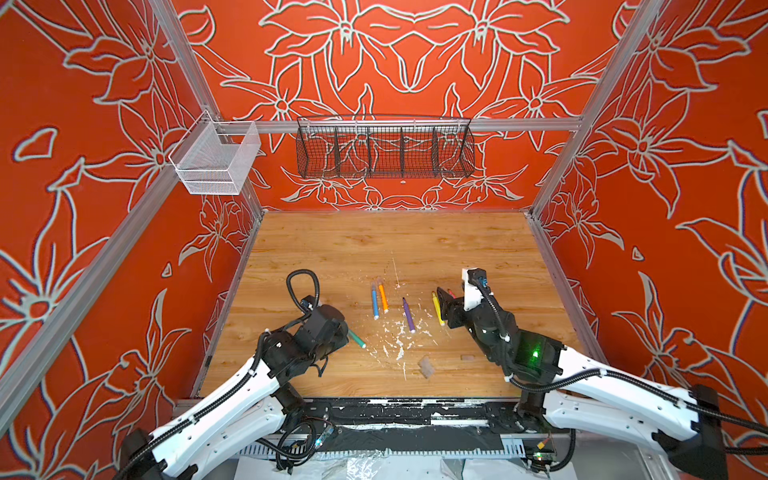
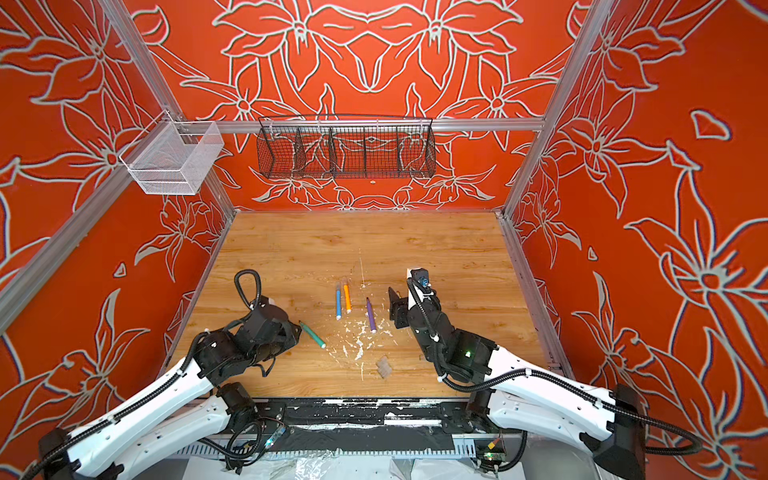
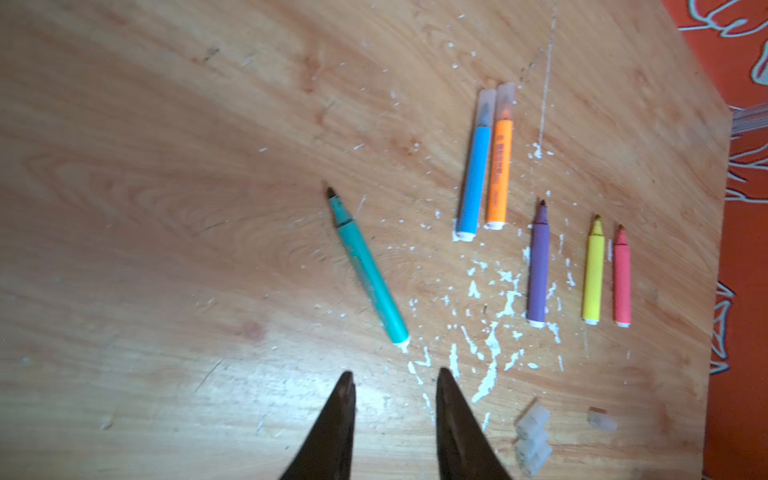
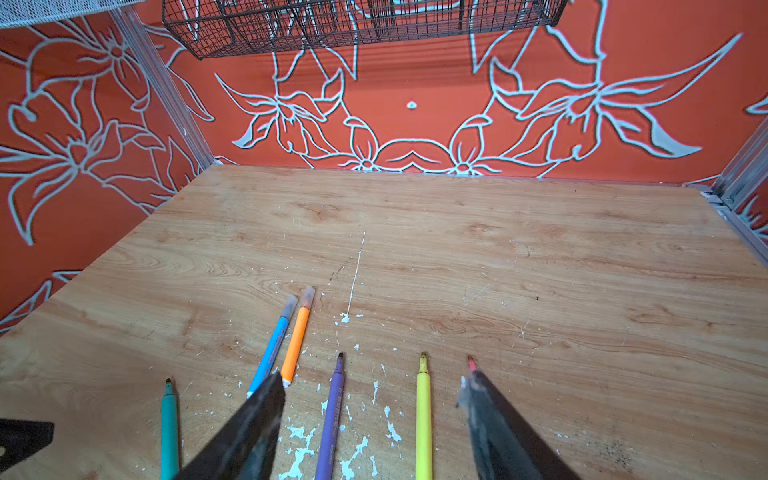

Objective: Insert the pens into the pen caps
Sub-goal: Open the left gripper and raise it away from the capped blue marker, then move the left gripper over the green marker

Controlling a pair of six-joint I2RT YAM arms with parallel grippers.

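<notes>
Six pens lie on the wooden table [image 3: 166, 166]. The blue pen [image 3: 473, 178] and orange pen [image 3: 498, 174] lie side by side, each tip inside a clear pen cap [image 3: 484, 108]. The green pen [image 3: 368, 270], purple pen [image 3: 539, 266], yellow pen [image 3: 594, 274] and pink-red pen [image 3: 622, 282] are bare-tipped. Loose pen caps [image 3: 534, 436] lie in a small cluster, with one more cap [image 3: 601, 419] beside it. My left gripper [image 3: 395, 372] is open and empty, just short of the green pen's whitish end. My right gripper [image 4: 374, 376] hangs open above the purple pen [image 4: 330, 419] and yellow pen [image 4: 424, 419].
White paint flecks [image 1: 399, 340] are scattered over the middle of the table. A black wire basket [image 1: 384, 151] hangs on the back wall and a white mesh basket [image 1: 216, 160] on the left rail. Orange patterned walls close in three sides.
</notes>
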